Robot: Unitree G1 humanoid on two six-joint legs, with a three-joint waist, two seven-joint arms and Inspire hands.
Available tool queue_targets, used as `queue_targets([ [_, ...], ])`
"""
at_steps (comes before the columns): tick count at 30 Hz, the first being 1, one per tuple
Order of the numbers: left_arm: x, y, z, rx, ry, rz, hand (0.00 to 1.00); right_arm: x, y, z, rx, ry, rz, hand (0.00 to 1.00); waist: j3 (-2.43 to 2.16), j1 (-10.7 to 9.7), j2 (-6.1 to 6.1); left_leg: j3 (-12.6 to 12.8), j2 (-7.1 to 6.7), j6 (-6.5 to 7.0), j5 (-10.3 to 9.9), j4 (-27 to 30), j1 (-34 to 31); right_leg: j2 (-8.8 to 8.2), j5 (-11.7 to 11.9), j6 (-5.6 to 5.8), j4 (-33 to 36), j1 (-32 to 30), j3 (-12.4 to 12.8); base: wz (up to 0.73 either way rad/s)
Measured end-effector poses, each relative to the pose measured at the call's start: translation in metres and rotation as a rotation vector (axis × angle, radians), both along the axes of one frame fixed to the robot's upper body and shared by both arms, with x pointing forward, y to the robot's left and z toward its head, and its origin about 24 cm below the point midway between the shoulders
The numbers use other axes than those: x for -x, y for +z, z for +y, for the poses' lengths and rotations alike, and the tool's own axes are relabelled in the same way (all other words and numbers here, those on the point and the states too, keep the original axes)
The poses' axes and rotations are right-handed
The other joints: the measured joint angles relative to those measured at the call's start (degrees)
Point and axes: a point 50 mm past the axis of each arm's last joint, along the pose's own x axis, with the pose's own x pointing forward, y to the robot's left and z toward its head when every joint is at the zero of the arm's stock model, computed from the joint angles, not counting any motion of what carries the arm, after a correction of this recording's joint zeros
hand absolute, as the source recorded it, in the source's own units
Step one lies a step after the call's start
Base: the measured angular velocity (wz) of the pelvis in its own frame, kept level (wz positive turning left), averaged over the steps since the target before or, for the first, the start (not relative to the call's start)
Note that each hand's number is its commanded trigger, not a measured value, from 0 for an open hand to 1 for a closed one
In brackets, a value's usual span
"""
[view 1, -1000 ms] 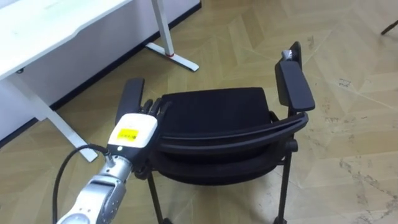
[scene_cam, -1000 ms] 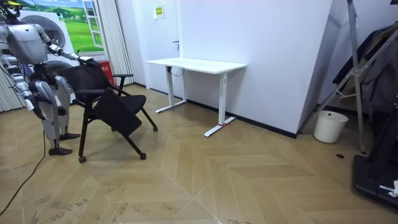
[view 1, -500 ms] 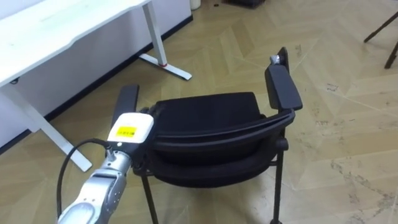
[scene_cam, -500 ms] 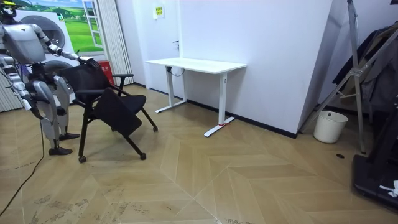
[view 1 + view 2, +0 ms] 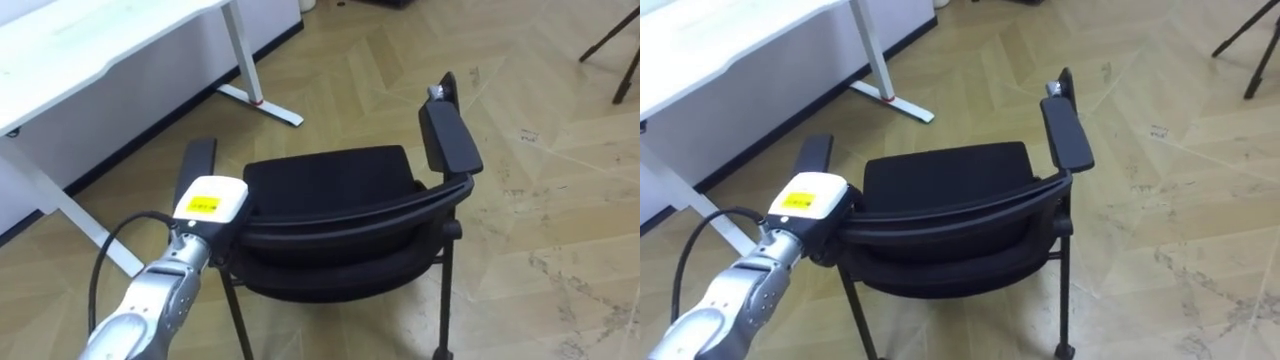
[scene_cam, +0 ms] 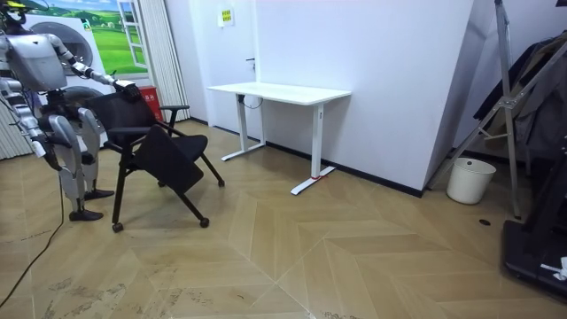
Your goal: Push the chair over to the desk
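black chair (image 5: 330, 190) with two padded armrests, seen from above and behind, standing on a herringbone wooden floor (image 5: 560, 200). left hand (image 5: 208, 203), white-backed with a yellow label, set against the left end of the curved backrest (image 5: 360, 215), just behind the left armrest (image 5: 195, 165). front of that hand hidden by the backrest, so impossible to tell whether wrapped round it or laid flat. white table (image 5: 90, 50) on slim white legs to the upper left, near the chair but not touching it. in the room view, robot upright behind the chair at the far left, left arm stretched forward to the top of the backrest, right hand (image 6: 40, 151) low beside the body, too small to read. chair placed between robot and table.
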Motion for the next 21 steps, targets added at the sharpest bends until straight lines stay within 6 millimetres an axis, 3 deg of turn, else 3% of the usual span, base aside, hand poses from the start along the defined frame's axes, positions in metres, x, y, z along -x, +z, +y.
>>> queue_targets([
  [4, 0.001, 0.0, 0.0, 0.006, -0.005, -0.005, 1.0, -0.004, 0.006, -0.014, 0.071, -0.025, -0.013, 0.0, 0.0, 0.12, 0.14, 0.0, -0.07, 0.0, 0.0, 0.01, 0.0, 0.0, -0.04, 0.05, -0.12, -0.07, -0.09, 0.0],
  [8, 0.003, 0.0, 0.003, 0.007, 0.006, -0.011, 1.0, -0.01, 0.018, -0.039, 0.252, -0.028, -0.023, 0.0, 0.07, 0.01, -0.09, 0.0, -0.05, 0.0, 0.0, 0.0, -0.01, 0.04, -0.05, 0.04, -0.02, -0.17, -0.06, 0.0],
  [13, 0.002, 0.002, 0.006, 0.0, 0.011, -0.02, 1.0, -0.032, 0.036, -0.056, 0.507, 0.12, -0.042, 0.0, -0.14, 0.16, -1.63, 0.17, 0.0, 0.0, 0.0, 0.08, -0.14, 0.06, -0.13, 0.02, 0.26, -0.38, -0.13, -0.01],
  [15, 0.0, 0.006, 0.008, 0.006, 0.018, -0.036, 1.0, -0.052, 0.051, -0.061, 0.636, 0.195, -0.106, 0.0, 0.02, 0.84, -2.76, 0.37, -0.02, 0.0, 0.0, 0.04, -0.34, 0.12, -0.27, -0.03, 1.16, -1.28, 0.36, -0.1],
  [17, 0.0, 0.007, 0.009, 0.001, 0.016, -0.039, 1.0, -0.069, 0.065, -0.065, 0.736, 0.273, -0.157, 0.0, -0.32, 0.95, -3.36, 0.5, -0.02, 0.0, 0.0, 0.08, -0.64, 0.14, -0.24, -0.06, 1.25, -1.68, 0.48, 0.0],
  [21, -0.001, 0.013, 0.009, -0.004, 0.004, -0.061, 1.0, -0.103, 0.096, -0.067, 0.921, 0.428, -0.272, 0.0, -0.51, 2.14, -3.5, 0.56, 0.03, 0.0, 0.0, 0.18, -1.34, 0.31, -0.02, -0.11, 1.49, -2.73, 1.03, -0.06],
])
